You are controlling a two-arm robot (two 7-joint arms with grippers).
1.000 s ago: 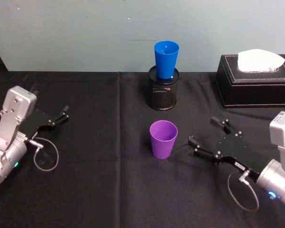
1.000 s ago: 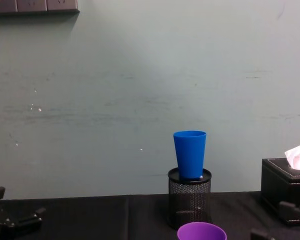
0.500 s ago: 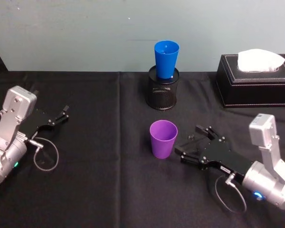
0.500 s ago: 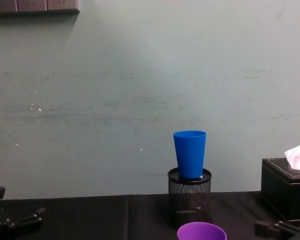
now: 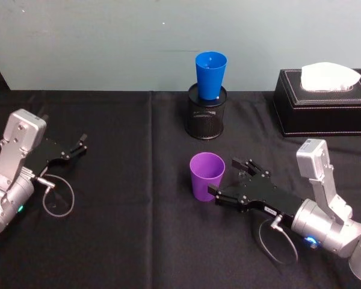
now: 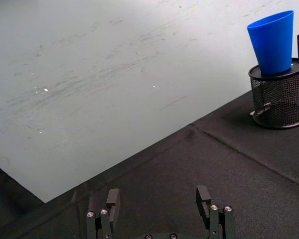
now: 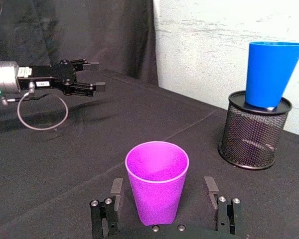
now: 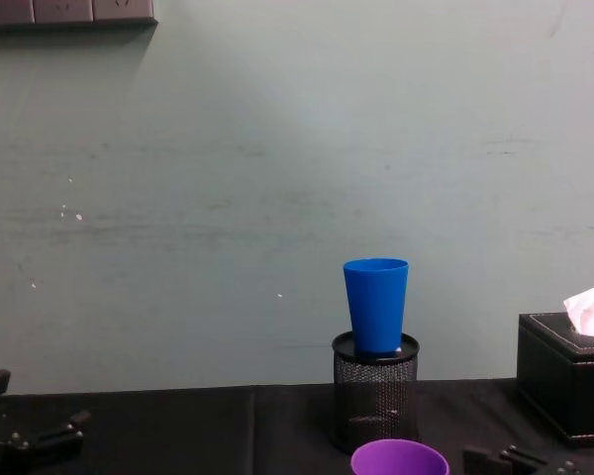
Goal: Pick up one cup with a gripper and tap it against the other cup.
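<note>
The purple cup stands upright on the black cloth, mid-table. My right gripper has come in from the right, open. In the right wrist view the purple cup stands between the two spread fingers, with a gap on each side. The blue cup sits upright on the flat top of a black mesh pen holder farther back, also seen as the blue cup from the chest. My left gripper rests open at the far left, holding nothing.
A black tissue box with white tissue stands at the back right. A pale wall runs behind the table. A loose cable loop lies by the left arm. Open black cloth lies between the left gripper and the cups.
My right gripper has slid left across the cloth to the purple cup, and its open fingers now flank the cup. The cups and left arm have not moved.
</note>
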